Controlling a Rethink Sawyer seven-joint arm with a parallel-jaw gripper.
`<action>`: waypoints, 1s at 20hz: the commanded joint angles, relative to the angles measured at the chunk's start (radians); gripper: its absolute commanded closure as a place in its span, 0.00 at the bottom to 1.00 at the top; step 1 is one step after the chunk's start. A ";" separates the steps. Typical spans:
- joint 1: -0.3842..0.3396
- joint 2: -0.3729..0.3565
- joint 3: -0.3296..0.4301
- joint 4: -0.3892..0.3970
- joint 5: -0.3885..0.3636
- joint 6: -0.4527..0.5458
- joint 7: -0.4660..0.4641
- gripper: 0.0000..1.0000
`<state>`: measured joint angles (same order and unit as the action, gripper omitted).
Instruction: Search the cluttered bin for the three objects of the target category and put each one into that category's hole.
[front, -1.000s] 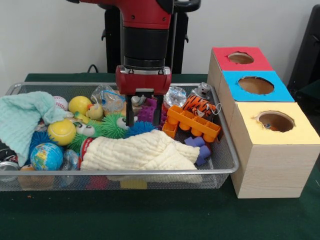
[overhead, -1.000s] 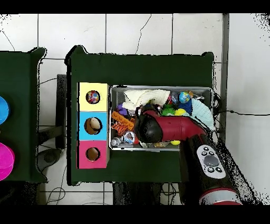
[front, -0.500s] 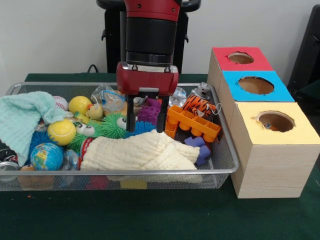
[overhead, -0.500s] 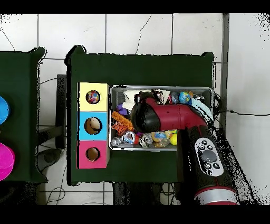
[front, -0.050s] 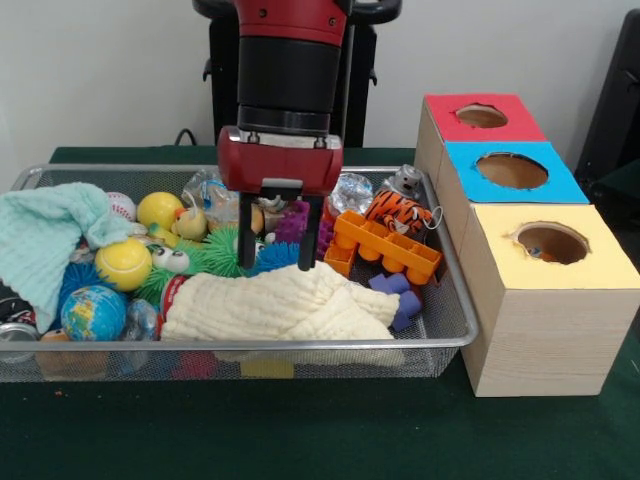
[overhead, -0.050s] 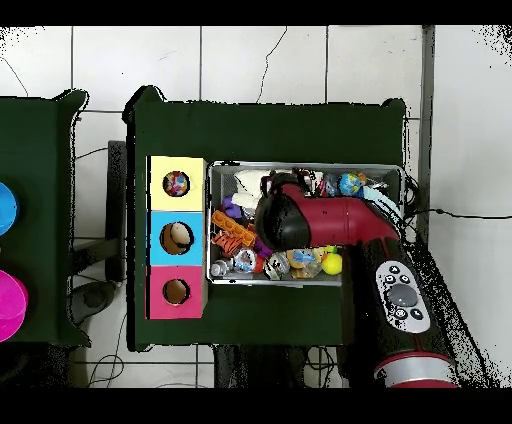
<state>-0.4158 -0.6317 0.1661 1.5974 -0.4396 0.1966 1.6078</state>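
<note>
Already something round sits in the yellow box (front, -0.050s: 545, 300) hole. Gripper (front, -0.050s: 279, 252), fingers apart w/ nothing held, hangs mid-bin (front, -0.050s: 455, 335) over the cream cloth (front, -0.050s: 280, 305) & spiky toys. More left to find.

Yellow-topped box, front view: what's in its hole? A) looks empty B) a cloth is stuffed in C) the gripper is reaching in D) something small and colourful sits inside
D: through the hole of the yellow-topped box a small colourful object shows low inside, and the overhead view shows it too; the gripper hangs over the bin, well away from it.
</note>
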 joint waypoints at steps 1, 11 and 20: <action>0.001 0.147 -0.059 0.044 -0.038 -0.114 0.166 0.00; 0.006 0.218 -0.102 0.061 0.008 -0.227 0.178 0.00; -0.026 0.222 -0.087 0.094 0.087 -0.100 0.175 0.00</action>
<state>-0.4161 -0.4567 0.0768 1.6262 -0.4127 -0.0171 1.6078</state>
